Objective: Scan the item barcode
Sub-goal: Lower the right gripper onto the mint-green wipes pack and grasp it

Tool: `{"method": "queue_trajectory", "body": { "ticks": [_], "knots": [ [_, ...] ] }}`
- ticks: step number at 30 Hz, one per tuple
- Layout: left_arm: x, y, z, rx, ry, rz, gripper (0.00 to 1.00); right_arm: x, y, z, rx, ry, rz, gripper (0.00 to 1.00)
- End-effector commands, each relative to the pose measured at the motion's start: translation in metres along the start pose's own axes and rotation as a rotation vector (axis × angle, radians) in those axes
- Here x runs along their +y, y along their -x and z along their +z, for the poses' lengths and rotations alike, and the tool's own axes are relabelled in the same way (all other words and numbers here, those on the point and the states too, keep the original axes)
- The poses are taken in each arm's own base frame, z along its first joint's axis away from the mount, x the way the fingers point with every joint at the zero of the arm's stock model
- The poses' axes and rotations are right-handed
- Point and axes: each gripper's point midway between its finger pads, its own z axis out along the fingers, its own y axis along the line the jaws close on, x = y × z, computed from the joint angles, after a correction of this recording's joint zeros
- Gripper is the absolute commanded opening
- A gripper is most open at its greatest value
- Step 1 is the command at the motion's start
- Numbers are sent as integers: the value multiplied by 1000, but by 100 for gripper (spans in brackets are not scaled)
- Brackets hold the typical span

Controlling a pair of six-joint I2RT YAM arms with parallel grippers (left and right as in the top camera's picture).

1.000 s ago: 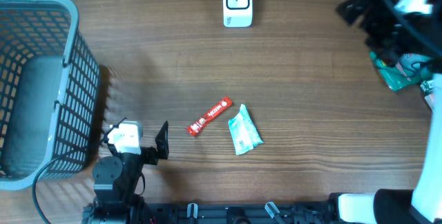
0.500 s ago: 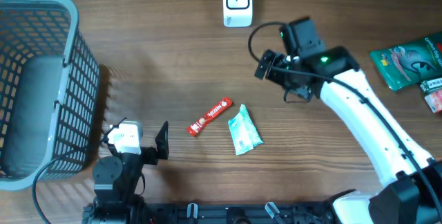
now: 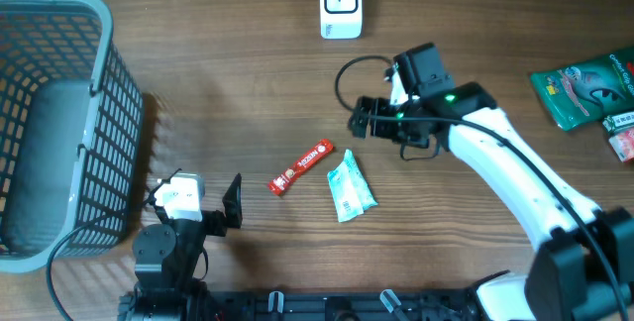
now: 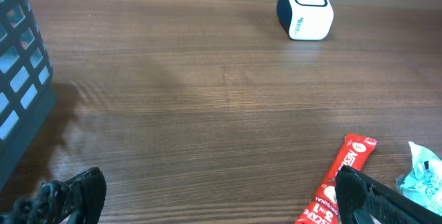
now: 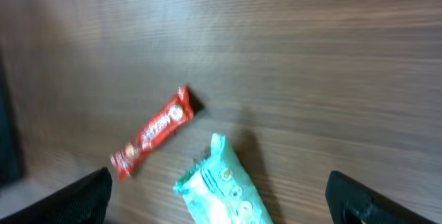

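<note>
Wood-grain desk point(image 3: 198, 63): left jaws and right jaws gape empty; light, crinkly mint-green plastic sachet point(image 3: 351, 190) looks best pinched mid-body.

Overhead, you look straight down on the whole table point(image 3: 248, 93). Your left wrist view skims low along it; your right wrist view looks steeply down. All three share the red stick point(image 3: 301, 167), ahead of the left pincer point(image 4: 214, 186) and the right pincer point(image 5: 217, 193).

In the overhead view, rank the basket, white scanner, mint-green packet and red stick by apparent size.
1. The basket, by far the largest.
2. The white scanner and mint-green packet: too alike to rank.
3. The red stick: about as long, but much thinner, so smallest.
</note>
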Motion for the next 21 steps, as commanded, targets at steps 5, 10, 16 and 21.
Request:
{"method": "queue_trajectory", "body": {
  "ticks": [5, 10, 16, 21],
  "knots": [
    [-3, 1, 0, -2, -18, 16, 100, 6, -55, 61, 235, 247, -340, 73],
    [-3, 1, 0, -2, -18, 16, 100, 8, -72, 67, 298, 330, -446, 80],
    [-3, 1, 0, -2, -18, 16, 100, 5, -90, 76, 367, 382, -422, 72],
    [-3, 0, 0, -2, -17, 16, 100, 3, -98, 76, 390, 394, -424, 47]
  ]
}}
